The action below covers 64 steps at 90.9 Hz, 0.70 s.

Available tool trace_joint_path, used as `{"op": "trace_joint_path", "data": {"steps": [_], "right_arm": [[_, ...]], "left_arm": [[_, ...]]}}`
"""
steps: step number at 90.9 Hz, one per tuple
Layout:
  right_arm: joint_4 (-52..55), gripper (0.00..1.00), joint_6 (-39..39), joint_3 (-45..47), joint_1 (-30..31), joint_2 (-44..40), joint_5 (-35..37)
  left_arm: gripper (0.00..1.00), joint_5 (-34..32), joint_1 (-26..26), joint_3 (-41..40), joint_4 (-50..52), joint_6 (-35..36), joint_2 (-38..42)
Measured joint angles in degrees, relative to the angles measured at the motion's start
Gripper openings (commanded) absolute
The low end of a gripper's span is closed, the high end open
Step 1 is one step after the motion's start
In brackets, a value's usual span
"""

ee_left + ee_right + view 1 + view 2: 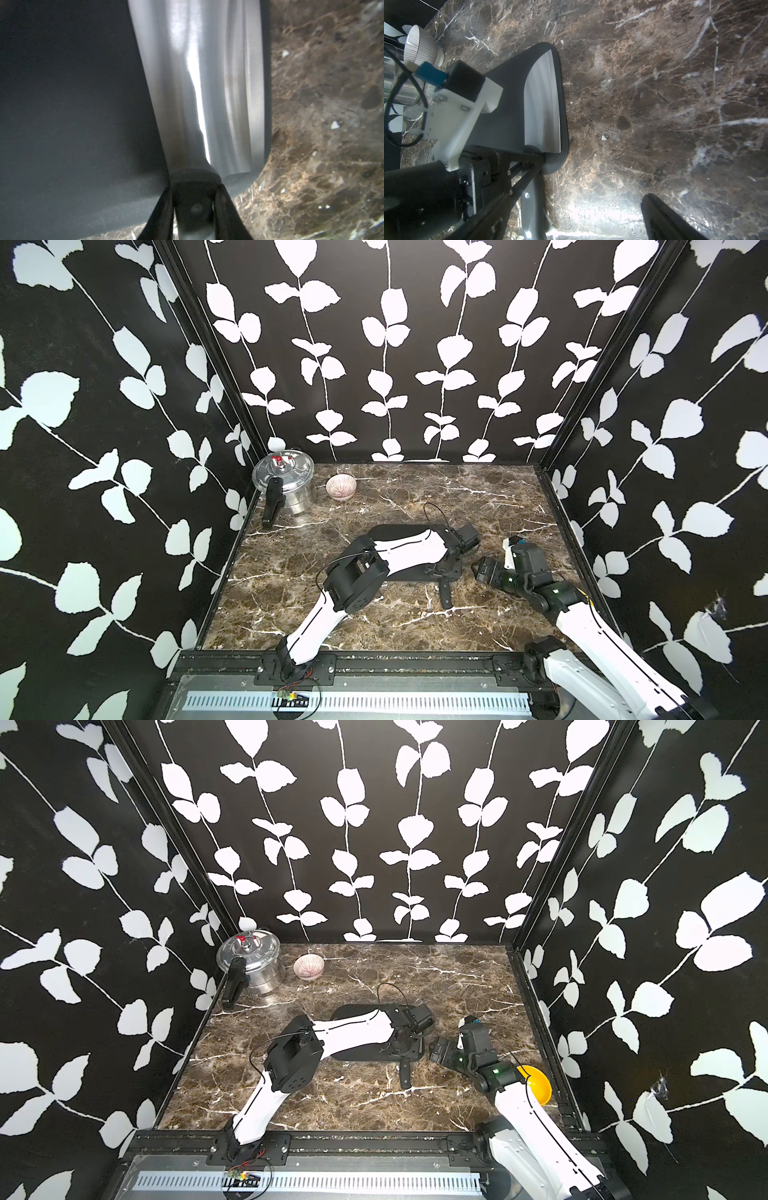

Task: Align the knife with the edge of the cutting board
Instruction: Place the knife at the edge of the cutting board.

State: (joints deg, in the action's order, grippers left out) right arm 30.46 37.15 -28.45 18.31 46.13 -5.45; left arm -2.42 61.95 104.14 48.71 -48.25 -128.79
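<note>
Look, the left gripper (194, 193) clamps the handle of the cleaver (197, 83), blade flat along the three-o'clock edge of the cutting board (72, 104) (right gripper (480, 568) just beyond; its fingers, can't tell).

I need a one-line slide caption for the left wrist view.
Left hand grips the knife by its handle, blade flat on the cutting board beside its edge.

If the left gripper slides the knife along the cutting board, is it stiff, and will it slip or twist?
The knife should be rigid: its broad steel blade lies flat. It likely slides easily on the smooth cutting board. Held only at the handle by the left gripper, it may pivot.
</note>
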Motion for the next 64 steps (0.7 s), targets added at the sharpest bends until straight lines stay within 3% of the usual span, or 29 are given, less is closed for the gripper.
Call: {"op": "trace_joint_path", "data": {"steps": [64], "right_arm": [[0.13, 1.00, 0.00, 0.31, 0.00, -0.81, -0.15]], "left_arm": [[0.28, 0.09, 0.04, 0.00, -0.42, -0.04, 0.00]]}}
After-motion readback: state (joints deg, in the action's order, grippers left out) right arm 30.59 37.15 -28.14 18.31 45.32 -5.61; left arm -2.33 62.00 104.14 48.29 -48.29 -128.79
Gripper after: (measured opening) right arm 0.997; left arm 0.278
